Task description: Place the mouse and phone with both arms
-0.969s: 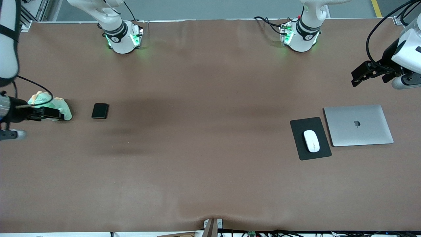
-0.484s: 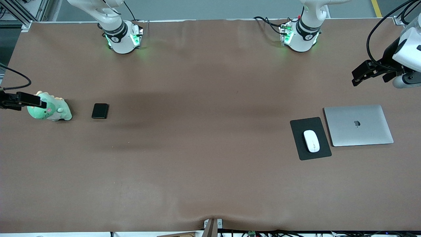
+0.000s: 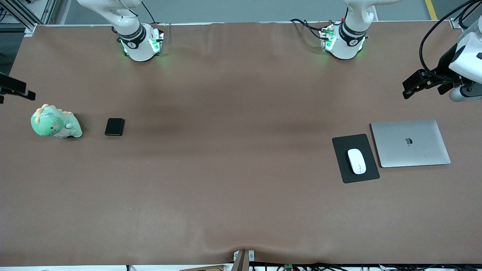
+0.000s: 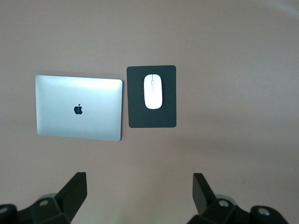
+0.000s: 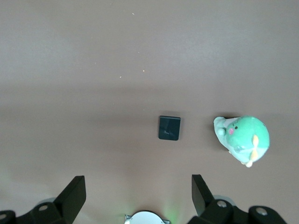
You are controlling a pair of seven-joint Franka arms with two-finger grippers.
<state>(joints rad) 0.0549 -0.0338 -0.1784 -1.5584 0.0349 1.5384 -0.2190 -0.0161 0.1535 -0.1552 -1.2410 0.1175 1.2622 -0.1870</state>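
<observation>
Glossy white mouse (image 3: 356, 161) at centre right could skid off its black pad (image 3: 347, 171) if the spread, empty left gripper (image 3: 423, 83) or right gripper (image 5: 135, 198) pinches off-centre.

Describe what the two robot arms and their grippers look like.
Both arms are white and jointed with black bands; the left arm's base and the right arm's base glow green, and black cables run to both. The left gripper is black and angular on a white wrist under a looping black cable. Only a black tip of the right gripper shows at the table's edge. Both have flat black fingers.
</observation>
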